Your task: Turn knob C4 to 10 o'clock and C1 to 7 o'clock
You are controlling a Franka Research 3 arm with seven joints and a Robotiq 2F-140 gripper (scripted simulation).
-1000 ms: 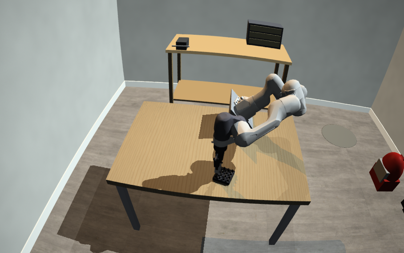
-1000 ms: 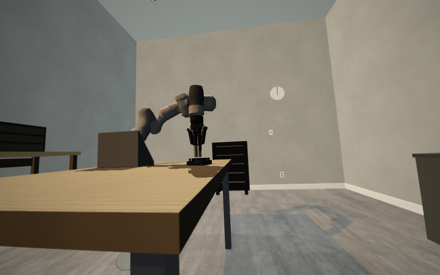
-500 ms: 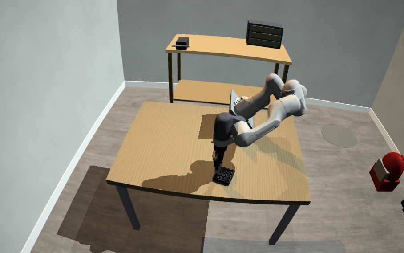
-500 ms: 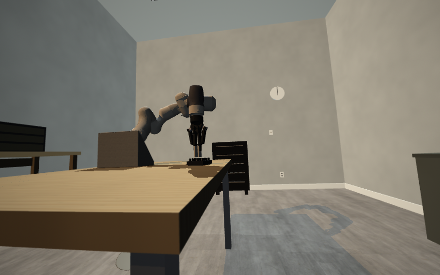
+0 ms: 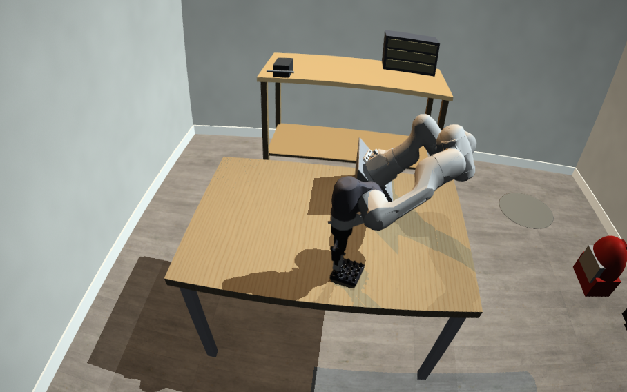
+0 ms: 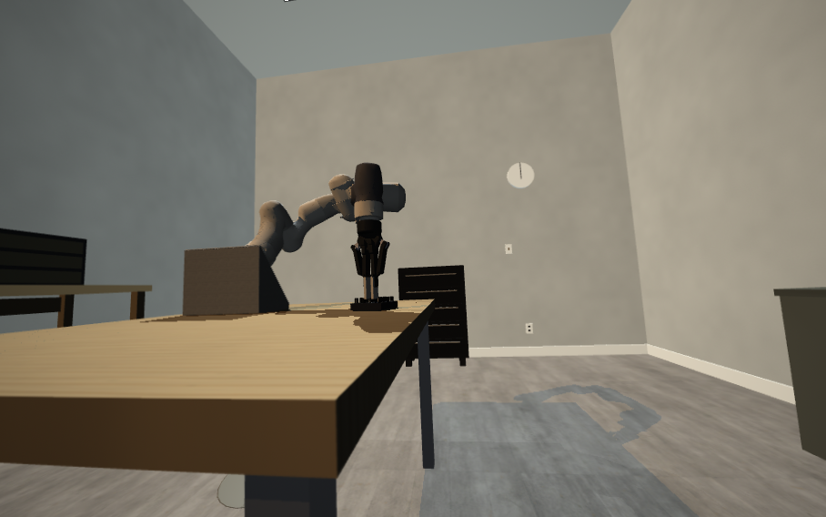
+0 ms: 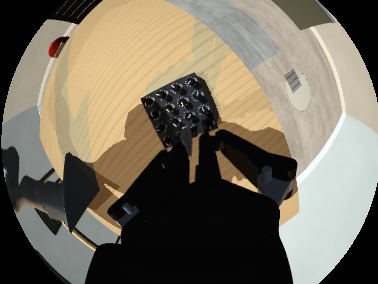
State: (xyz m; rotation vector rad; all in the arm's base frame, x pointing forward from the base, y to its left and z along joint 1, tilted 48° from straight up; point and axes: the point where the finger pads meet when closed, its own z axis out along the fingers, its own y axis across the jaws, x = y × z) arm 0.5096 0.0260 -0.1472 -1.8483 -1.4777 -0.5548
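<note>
The knob box is a small black block with rows of knobs. It stands on the wooden table near the front edge. My gripper points straight down over the middle of the box's left edge. Its fingers stand close together with only a narrow gap. The tips are level with the knob tops. I cannot read the knob names or the white lines, and the fingers hide the knob under them. I see no knob plainly clamped between them.
The arm's wedge-shaped base stands at the back of the table. The table's front edge lies just beyond the box. A shelf table with a black drawer unit stands behind.
</note>
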